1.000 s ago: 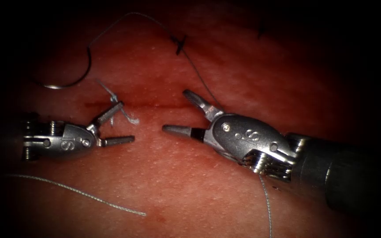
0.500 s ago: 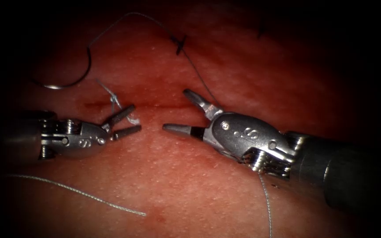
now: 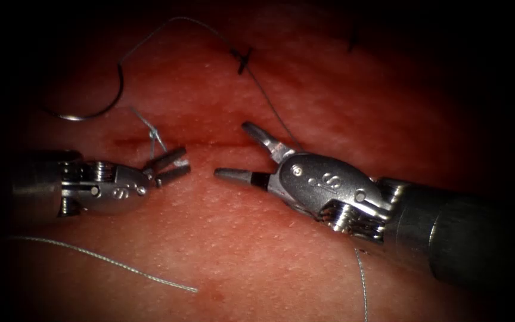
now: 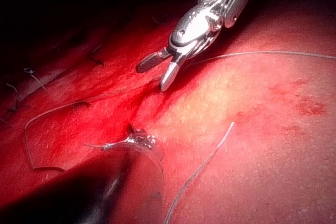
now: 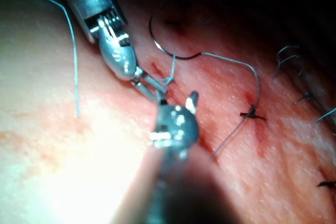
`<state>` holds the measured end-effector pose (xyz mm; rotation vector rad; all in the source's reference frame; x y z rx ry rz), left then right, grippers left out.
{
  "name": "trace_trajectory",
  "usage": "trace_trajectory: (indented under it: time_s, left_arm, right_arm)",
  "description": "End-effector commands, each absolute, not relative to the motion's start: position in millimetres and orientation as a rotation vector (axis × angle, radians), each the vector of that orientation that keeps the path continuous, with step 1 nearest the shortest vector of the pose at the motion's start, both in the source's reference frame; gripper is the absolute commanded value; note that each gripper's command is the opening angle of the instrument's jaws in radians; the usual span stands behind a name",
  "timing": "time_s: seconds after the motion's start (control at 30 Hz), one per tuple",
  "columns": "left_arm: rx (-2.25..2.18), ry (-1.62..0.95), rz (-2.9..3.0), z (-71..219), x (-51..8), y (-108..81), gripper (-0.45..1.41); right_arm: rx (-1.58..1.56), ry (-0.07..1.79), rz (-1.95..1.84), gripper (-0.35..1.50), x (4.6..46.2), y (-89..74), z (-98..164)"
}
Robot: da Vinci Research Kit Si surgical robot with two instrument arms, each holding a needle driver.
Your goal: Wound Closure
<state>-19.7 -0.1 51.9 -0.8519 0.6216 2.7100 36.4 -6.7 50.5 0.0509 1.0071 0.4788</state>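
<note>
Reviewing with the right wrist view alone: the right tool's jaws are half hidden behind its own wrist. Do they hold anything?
Observer: No. The endoscope view shows the right tool with jaws wide open and empty. The left tool has its tip at a short thread tail; its hold is unclear.
Operator: Where does the long thread run?
Observer: The long thread passes behind the right tool; a strand shows below its wrist. The needle lies free, far left.
</note>
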Motion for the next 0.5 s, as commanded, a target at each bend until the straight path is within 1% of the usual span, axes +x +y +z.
trace_trajectory:
  time_s: [0.03,0.13,0.2,0.23,0.33,0.37,0.4,0.5]
  left_arm:
    - [-0.85,0.629,2.714,52.6,-20.3,0.4,0.1]
    - [-0.839,0.617,2.711,52.8,-20.2,0.5,0.19]
    - [-0.841,0.596,2.702,52.8,-20.2,0.4,0.19]
    - [-0.843,0.592,2.705,52.8,-20.2,0.4,0.15]
    - [-0.832,0.573,2.706,52.7,-20.3,0.1,-0.1]
    - [-0.827,0.565,2.713,52.7,-20.3,0.0,-0.23]
    - [-0.819,0.554,2.723,52.7,-20.3,0.0,-0.44]
    - [-0.819,0.544,2.727,52.5,-20.4,0.0,-0.45]
  right_arm:
    - [0.049,1.011,0.478,1.13,37.4,-6.2,50.8]
    - [0.049,1.011,0.478,1.13,37.4,-6.2,50.8]
    - [0.049,1.011,0.478,1.13,37.4,-6.2,50.8]
    - [0.049,1.011,0.478,1.13,37.4,-6.2,50.8]
    - [0.049,1.011,0.478,1.13,37.4,-6.2,50.8]
    - [0.049,1.011,0.478,1.13,37.4,-6.2,50.8]
    - [0.049,1.011,0.479,1.13,37.4,-6.2,50.8]
    - [0.047,1.01,0.48,1.14,37.5,-6.2,50.9]
